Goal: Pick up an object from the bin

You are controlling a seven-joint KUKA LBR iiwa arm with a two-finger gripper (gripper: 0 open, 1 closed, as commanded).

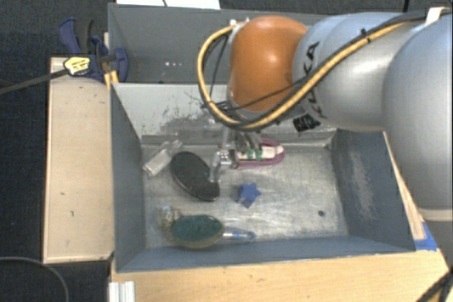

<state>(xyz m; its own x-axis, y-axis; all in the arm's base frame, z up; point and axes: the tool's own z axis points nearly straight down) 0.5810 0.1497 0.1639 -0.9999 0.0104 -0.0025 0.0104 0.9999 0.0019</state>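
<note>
**Down in the bin, nothing lifted yet**

- Position: my gripper (224,158) is low over the floor of the bin (131,180), hanging under the orange cover (265,64) on my wrist.
- Jaws: I cannot tell whether they are apart or together, because the wrist and cables hide too much of them. Nothing can be seen clamped in them.
- Nearest things: a black oval thing (195,175) lies just beside the jaws on the side away from my arm. It is flat, matte and smooth-edged, like a pad or a stone. Its near edge meets the jaws' outline, but I cannot tell whether they touch.
- On the arm side, just beside the jaws, lies a pink-and-white thing (260,152). It is glossy plastic, long and rounded, with a bit of green on it.
- Further off: a small blue scrap (247,194), angular, near the jaws toward the front wall. A clear plastic piece (159,159) lies beyond the black oval. A green oval brush (197,230), rough-faced with a bluish handle, lies well apart by the front wall.
- Progress, as I judge it: the approach is done. The grasp is unconfirmed, and the lift is all left to do.
</note>
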